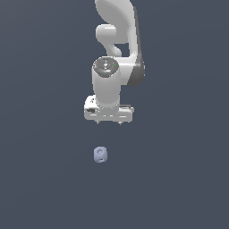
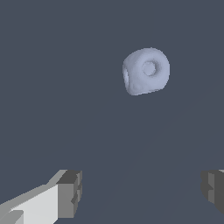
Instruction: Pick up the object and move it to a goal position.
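Observation:
The object [image 1: 101, 154] is a tiny pale lavender-blue rounded block with a ring mark on its face, lying on the dark slate floor. In the wrist view the object [image 2: 146, 71] shows a ring on its facing side and lies apart from the fingers. My white gripper [image 1: 108, 123] hangs above the floor, a short way behind the block in the exterior view, with only small fingertip nubs showing under the hand. The wrist view shows my gripper [image 2: 142, 192] open, its two grey fingertips [image 2: 70, 193] wide apart with nothing between them.
The white arm [image 1: 117, 44] rises behind the hand toward the top of the exterior view. A plain dark slate floor [image 1: 179, 179] spreads all around, with no other objects in sight.

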### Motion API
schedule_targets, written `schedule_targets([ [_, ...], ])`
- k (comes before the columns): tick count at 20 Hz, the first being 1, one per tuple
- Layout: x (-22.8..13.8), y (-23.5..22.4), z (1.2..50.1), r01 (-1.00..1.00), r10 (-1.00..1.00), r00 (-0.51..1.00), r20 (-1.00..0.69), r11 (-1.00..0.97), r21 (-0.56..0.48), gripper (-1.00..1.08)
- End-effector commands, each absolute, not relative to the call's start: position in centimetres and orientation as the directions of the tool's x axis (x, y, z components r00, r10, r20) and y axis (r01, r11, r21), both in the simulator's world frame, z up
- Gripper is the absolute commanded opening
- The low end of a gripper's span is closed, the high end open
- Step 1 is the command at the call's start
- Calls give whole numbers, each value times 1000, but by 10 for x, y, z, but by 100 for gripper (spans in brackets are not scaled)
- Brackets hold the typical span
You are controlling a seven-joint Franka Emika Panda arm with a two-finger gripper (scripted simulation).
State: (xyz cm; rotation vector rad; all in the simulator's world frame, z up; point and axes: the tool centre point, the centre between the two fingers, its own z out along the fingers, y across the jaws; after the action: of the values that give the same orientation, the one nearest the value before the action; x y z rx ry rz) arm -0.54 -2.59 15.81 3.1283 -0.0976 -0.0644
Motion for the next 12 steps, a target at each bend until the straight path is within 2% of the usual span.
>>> schedule_targets([
  [1, -5, -26, 158, -62, -63, 997, -41, -998, 12, 100],
  [12, -1, -6, 171, -24, -24, 999, -28, -1000, -7, 100],
])
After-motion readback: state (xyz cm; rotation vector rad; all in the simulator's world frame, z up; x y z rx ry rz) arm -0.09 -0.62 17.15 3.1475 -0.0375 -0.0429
